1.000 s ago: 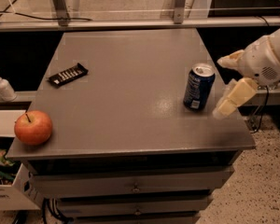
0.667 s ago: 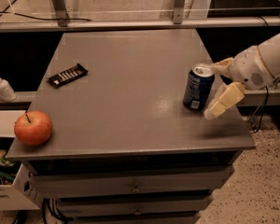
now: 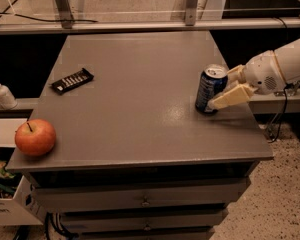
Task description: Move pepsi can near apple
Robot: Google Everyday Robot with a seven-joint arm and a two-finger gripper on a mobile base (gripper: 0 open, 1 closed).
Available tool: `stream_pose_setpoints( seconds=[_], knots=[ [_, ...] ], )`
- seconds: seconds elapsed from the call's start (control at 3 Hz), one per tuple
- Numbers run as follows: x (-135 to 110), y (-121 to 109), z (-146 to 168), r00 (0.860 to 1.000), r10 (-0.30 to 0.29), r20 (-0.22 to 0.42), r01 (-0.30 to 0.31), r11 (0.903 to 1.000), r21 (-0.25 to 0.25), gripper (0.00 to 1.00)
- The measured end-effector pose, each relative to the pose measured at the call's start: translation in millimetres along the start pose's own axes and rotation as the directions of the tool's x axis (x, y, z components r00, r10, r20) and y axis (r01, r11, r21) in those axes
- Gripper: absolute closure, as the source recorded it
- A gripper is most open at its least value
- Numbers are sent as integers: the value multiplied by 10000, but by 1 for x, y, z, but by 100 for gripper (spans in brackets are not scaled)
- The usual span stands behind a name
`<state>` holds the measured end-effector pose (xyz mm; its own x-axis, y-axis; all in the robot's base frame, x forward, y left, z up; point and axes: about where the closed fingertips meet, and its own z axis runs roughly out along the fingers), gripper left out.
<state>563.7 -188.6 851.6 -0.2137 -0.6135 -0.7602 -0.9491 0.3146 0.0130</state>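
The pepsi can [image 3: 210, 90], dark blue with a silver top, stands upright on the right side of the grey table [image 3: 135, 104]. My gripper [image 3: 222, 89] reaches in from the right at can height. It is closing, with one cream finger [image 3: 231, 97] in front of the can and the other behind its right side. The near fingertip is at the can's base. The red-orange apple [image 3: 35, 137] sits at the table's front left corner, far from the can.
A flat black snack bar wrapper [image 3: 72, 80] lies at the table's left middle. A white pump bottle [image 3: 1, 92] stands on a ledge left of the table. Drawers sit under the tabletop. A metal rail runs behind the table.
My gripper has moved left toward the can, and its fingers now stand on either side of it. The can has shifted slightly, and the apple has not moved.
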Motion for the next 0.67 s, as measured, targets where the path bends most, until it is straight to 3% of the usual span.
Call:
stream_pose_setpoints(
  seconds=[0.67],
  knots=[
    [-9, 5, -13, 9947, 851, 574, -825, 9955, -470, 87]
  ],
)
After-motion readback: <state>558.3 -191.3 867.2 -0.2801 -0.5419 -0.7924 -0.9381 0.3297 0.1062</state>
